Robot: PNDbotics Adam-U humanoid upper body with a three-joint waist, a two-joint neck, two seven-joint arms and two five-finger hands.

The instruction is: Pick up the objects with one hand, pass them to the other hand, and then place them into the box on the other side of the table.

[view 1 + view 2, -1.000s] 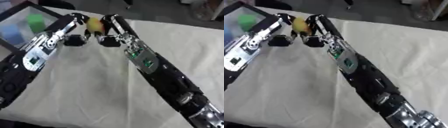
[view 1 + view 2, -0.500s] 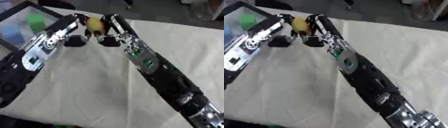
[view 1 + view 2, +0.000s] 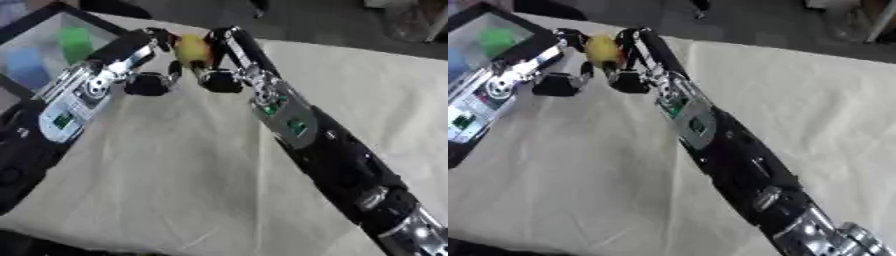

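Left hand: I am drawing my left hand (image 3: 150,62) away to the left, fingers open and coming off the yellow fruit (image 3: 192,47).
Right hand: my right hand (image 3: 219,60) is meeting it, fingers curling round the same fruit.
Fruit: hanging between both hands above the cloth-covered table (image 3: 175,170), near the box (image 3: 39,45).

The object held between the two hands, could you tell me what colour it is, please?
The object is yellow with a reddish patch, clearest in the left eye view.

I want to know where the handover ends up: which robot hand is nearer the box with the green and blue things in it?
Left. The left robot hand is beside the box, at its right rim; the right robot hand is farther off, beyond the yellow object between them.
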